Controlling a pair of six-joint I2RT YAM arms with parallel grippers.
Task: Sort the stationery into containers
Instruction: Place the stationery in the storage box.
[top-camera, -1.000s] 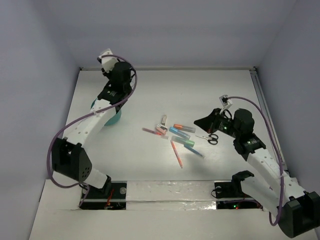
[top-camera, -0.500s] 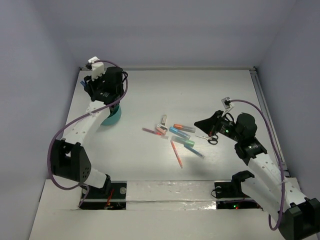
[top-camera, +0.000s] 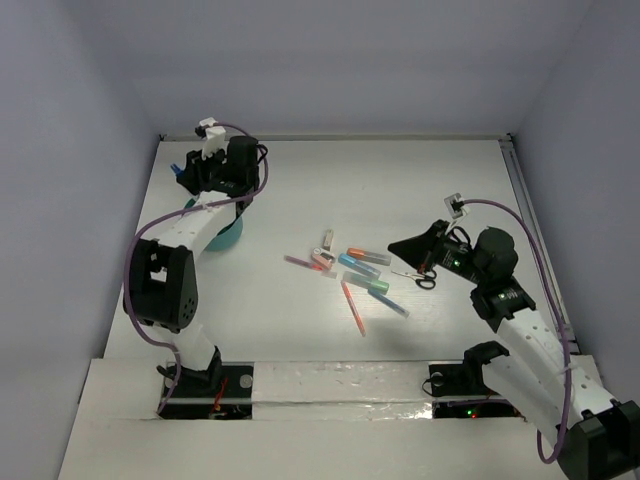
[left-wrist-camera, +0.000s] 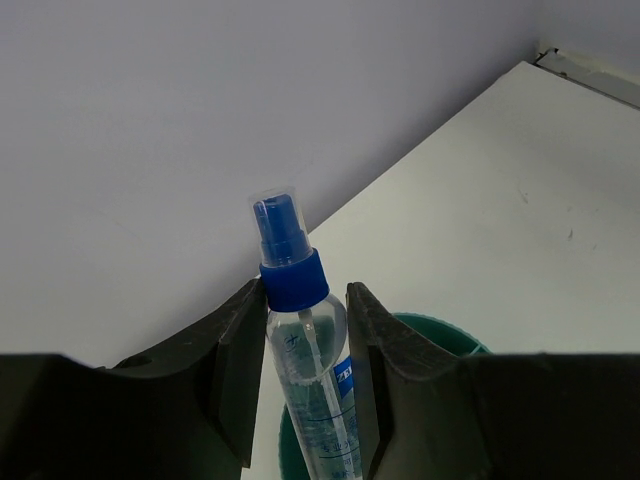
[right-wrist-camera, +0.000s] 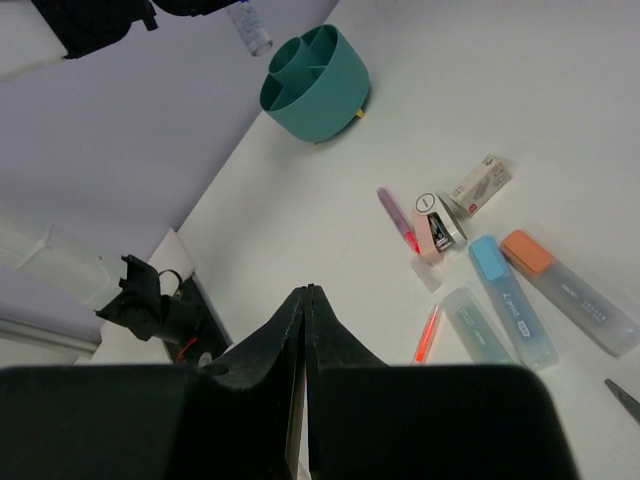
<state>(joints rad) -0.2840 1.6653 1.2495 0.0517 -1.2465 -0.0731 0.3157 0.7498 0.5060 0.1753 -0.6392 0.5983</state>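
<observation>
Over teal pot (left-wrist-camera: 445, 335) | left gripper (left-wrist-camera: 307, 300), newly swung back, clamps blue-capped spray bottle (left-wrist-camera: 303, 345); drop pending | right gripper (right-wrist-camera: 305, 300) jaws together, empty

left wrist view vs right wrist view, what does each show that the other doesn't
Only left wrist: the left gripper clamping the bottle below its blue cap. Only right wrist: the pens on the table, the compartments of the pot, the shut right gripper. Both: pot and bottle.
</observation>
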